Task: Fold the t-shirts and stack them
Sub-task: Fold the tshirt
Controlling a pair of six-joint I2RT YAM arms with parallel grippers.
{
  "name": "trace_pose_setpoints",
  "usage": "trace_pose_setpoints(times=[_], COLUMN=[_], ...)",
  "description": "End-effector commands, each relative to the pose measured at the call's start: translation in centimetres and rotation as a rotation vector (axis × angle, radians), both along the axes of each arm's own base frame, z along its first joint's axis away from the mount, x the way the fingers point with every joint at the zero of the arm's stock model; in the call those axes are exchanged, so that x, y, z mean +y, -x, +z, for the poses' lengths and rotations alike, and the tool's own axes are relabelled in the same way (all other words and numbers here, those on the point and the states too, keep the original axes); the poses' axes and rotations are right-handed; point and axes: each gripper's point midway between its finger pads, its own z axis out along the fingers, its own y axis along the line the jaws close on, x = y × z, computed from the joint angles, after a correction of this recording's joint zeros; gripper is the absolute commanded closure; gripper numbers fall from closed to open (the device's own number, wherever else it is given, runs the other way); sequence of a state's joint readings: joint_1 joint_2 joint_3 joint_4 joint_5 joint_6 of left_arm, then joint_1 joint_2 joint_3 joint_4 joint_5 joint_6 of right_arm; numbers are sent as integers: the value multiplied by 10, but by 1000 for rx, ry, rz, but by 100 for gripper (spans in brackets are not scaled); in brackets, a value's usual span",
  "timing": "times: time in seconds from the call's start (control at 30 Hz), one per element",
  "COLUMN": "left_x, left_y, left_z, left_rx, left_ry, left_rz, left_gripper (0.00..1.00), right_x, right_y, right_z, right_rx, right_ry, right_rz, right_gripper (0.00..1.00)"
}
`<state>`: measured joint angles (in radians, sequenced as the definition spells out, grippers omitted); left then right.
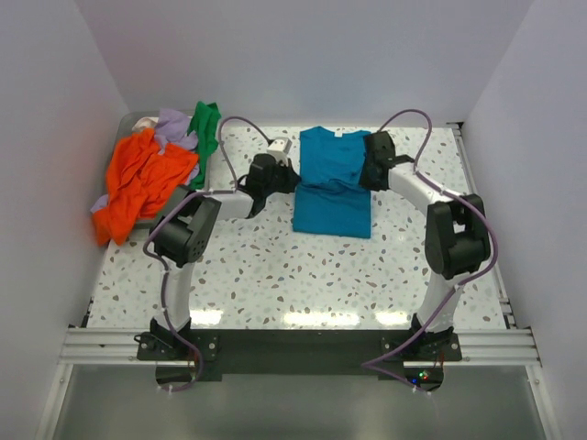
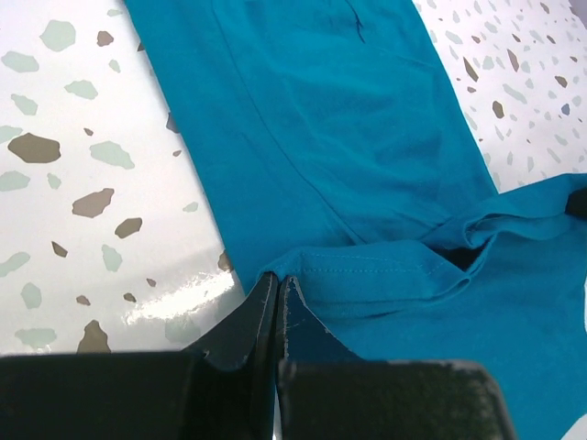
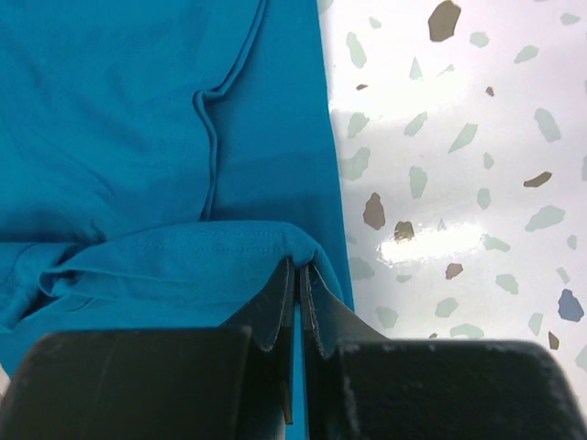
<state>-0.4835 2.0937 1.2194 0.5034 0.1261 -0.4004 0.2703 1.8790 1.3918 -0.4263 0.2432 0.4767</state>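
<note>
Folding stage: teal t-shirt (image 1: 332, 183) at centre of the surface (image 1: 275, 275), sides in, hem doubled over; judged unfinished.
Left end effector (image 2: 278, 280): pinched on its hem.
Right end effector (image 3: 300, 268): likewise.
Outstanding: orange t-shirt (image 1: 138, 179), lavender t-shirt (image 1: 172, 124) and green t-shirt (image 1: 206, 128) heaped far left; nothing stacked.

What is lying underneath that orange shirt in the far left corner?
A pale lavender shirt pokes out from beneath the orange shirt, and the rim of a grey tray shows at its far edge. Whatever else lies below is covered.
</note>
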Motion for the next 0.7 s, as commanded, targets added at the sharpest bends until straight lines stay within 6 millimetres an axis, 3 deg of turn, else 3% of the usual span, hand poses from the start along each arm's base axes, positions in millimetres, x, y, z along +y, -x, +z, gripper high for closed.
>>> trace_pose_setpoints(times=[0.0,0.17,0.2,0.23,0.27,0.3,0.33,0.4,0.47,0.57,0.67], left_x=[-1,0,2,4,5,5,7,9,13,18,21], left_y=[-16,-26,-26,-28,-29,-30,-28,-26,-22,-12,2], left_z=[11,5,6,7,13,17,18,32,46,50,45], left_rx=[-38,-25,-24,-28,-38,-44,-47,-77,-106,-109,-93], left_ry=[8,0,2,1,4,9,6,14,16,6,1], left_rz=[-6,9,18,34,42,47,49,50,54,49,34], left_gripper=[100,100,95,71,60,54,45,40,36,35,35], right_x=[-6,-7,-6,-4,-4,-4,-3,-2,-3,-5,-4], right_y=[-21,-31,-32,-37,-39,-41,-42,-46,-42,-35,-23], right_z=[14,8,6,7,6,7,8,16,27,41,38], right_rx=[-56,-50,-45,-47,-43,-42,-40,-56,-76,-108,-96], right_ry=[2,-14,-19,-22,-23,-23,-22,-26,-25,-32,-48], right_rz=[-11,-11,-6,-1,0,3,10,14,12,10,24], right_gripper=[100,100,100,100,92,69,59,42,38,36,35])
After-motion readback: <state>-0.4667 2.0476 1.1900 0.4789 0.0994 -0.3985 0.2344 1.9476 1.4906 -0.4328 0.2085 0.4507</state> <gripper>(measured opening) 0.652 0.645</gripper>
